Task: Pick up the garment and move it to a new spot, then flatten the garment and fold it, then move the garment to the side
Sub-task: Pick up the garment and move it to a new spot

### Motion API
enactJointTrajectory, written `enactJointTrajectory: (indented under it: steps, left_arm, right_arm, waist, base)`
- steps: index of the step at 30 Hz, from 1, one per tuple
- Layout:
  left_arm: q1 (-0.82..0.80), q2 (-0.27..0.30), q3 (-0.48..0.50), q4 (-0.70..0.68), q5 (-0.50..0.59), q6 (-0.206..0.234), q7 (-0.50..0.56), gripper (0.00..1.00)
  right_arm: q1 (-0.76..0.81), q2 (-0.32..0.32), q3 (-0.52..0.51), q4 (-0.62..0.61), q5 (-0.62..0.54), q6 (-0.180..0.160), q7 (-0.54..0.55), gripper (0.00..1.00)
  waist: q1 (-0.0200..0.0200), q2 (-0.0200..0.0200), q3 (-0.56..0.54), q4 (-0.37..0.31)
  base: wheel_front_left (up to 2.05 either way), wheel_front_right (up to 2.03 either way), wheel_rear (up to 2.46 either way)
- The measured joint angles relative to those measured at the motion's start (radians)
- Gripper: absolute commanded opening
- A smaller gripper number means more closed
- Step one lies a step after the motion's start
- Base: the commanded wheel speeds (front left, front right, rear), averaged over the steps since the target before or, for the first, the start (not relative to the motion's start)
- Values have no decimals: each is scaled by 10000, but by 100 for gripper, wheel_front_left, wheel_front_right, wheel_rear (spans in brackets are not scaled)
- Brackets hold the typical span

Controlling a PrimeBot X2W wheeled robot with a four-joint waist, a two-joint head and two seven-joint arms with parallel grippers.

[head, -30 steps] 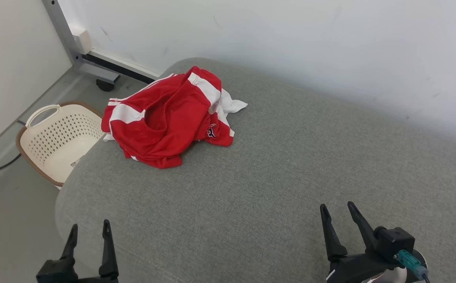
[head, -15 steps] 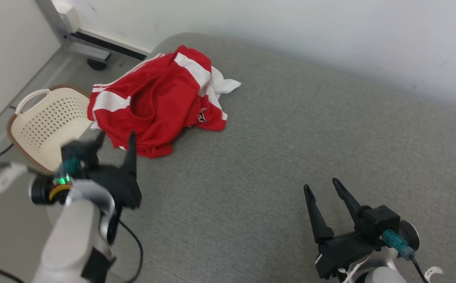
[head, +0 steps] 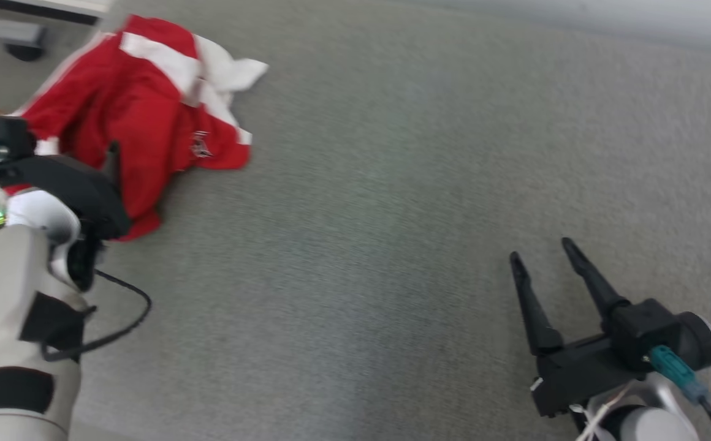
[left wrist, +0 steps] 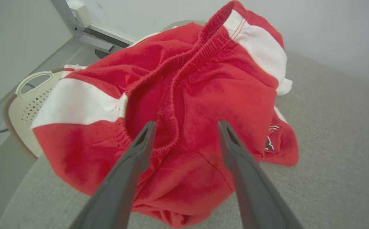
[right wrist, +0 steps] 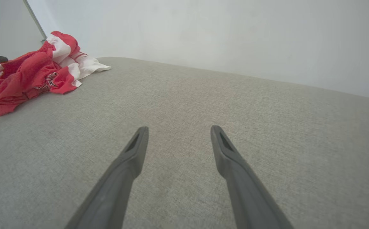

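Note:
The garment point(head: 147, 104) is a crumpled red pair of shorts with white stripes and an elastic waistband, lying at the far left of the grey cushioned surface point(head: 361, 214). In the left wrist view the garment point(left wrist: 203, 105) is close up. My left gripper point(left wrist: 187, 122) is open just over its near side, with one finger on each side of the waistband fold and nothing pinched. My right gripper point(head: 540, 249) hovers open over bare cushion at the lower right, far from the cloth. The right wrist view shows the right gripper point(right wrist: 179, 127) open, with the garment point(right wrist: 28, 79) at the far left.
A cream perforated basket point(left wrist: 28, 101) stands on the floor beyond the cushion's left edge, beside the garment. A metal frame with a caster point(left wrist: 86, 30) stands against the pale wall point(right wrist: 219, 38) behind. My left forearm point(head: 12, 294) and its cable cross the lower left.
The head camera has tilted down and turned, shifting the whole picture. My left arm has reached forward from the lower left to the garment. Both grippers stay open.

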Motion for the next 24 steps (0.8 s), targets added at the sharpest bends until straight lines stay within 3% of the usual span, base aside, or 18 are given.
enactJointTrajectory:
  steps: [5,12,13,14,15,19,24]
  left_arm:
    - [-354,267,460,640,-533,105,382,100]
    - [-774,483,439,1154,-548,619,761,100]
    - [-794,481,407,1189,-512,711,686,82]
    - [-810,489,359,1208,-474,800,606,25]
    - [-851,520,291,1229,-401,844,539,0]
    - [-923,621,209,1327,-334,955,412,0]
    - [-937,1051,205,1407,-341,780,487,0]
  right_arm:
    - [548,-123,-276,-721,13,0,221,100]
    - [909,-94,-416,-1260,36,0,261,100]
    - [895,-82,-397,-1269,54,0,263,100]
    - [872,-65,-376,-1271,65,0,263,100]
    - [843,-42,-357,-1271,75,0,249,100]
    - [639,27,-311,-1095,153,0,150,100]
    - [400,217,-151,-606,251,0,-109,100]
  waist:
    - [0,1,683,-621]
    - [-1,0,1477,-1205]
    - [-1,1,1567,-1255]
    - [-2,1,1643,-1301]
    - [-2,0,1699,-1350]
    - [-2,1,1651,-1472]
    - [-2,1,1182,-1529]
  base:
    - [0,0,0]
    - [0,0,0]
    - [0,0,0]
    - [0,0,0]
    - [0,0,0]
    - [0,0,0]
    - [0,0,0]
